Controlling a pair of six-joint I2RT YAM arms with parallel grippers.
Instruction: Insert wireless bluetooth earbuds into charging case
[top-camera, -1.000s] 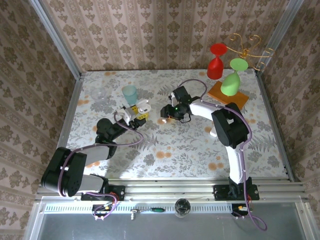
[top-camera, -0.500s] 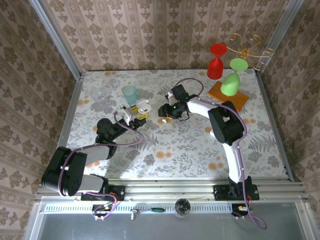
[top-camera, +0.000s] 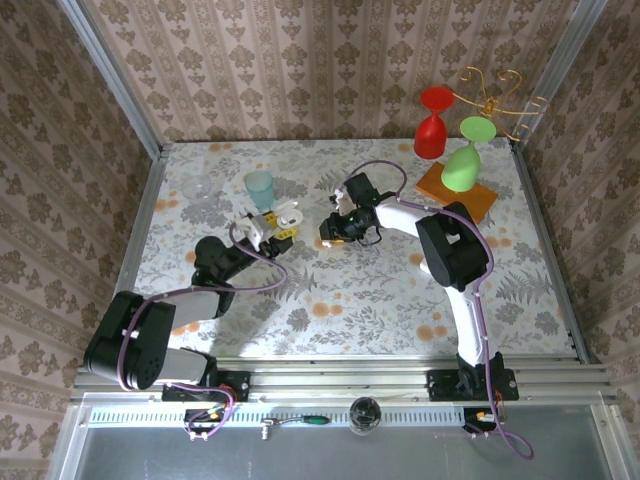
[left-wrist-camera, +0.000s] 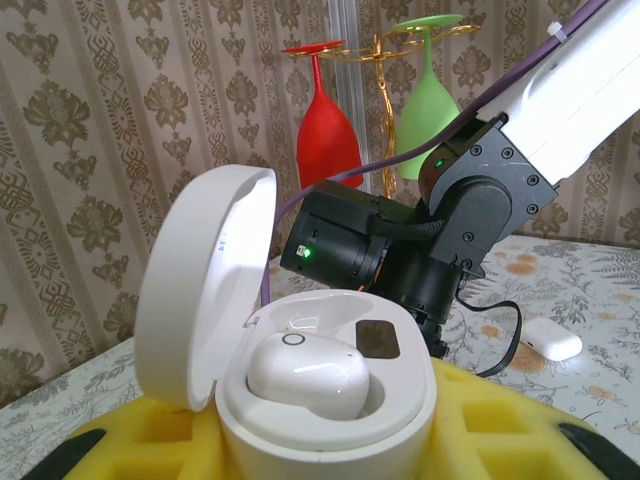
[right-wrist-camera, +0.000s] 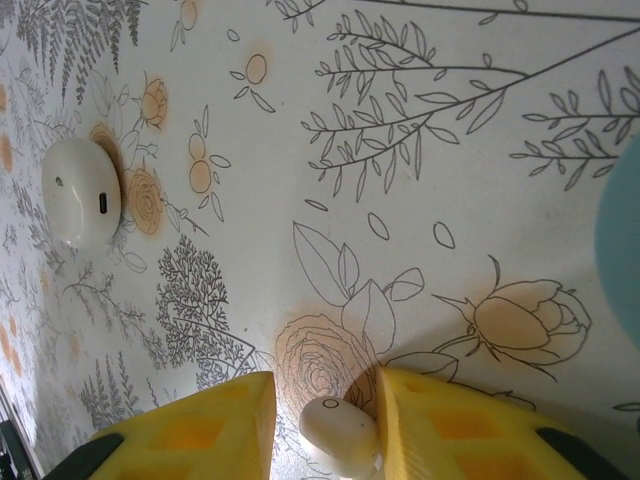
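The left gripper (top-camera: 270, 224) is clamped on the open charging case (left-wrist-camera: 200, 270), lid up, with 1 seated earbud (left-wrist-camera: 305, 372) in its well; the right gripper (right-wrist-camera: 325, 400) is low over the table (right-wrist-camera: 430, 150), its 2 yellow pads (right-wrist-camera: 215, 420) apart around the loose earbud (right-wrist-camera: 338, 433), 1 pad touching it; a closed case (right-wrist-camera: 80, 190) lies well apart.

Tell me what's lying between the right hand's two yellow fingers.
One white earbud, lying on the floral tablecloth; the right wrist view shows it.
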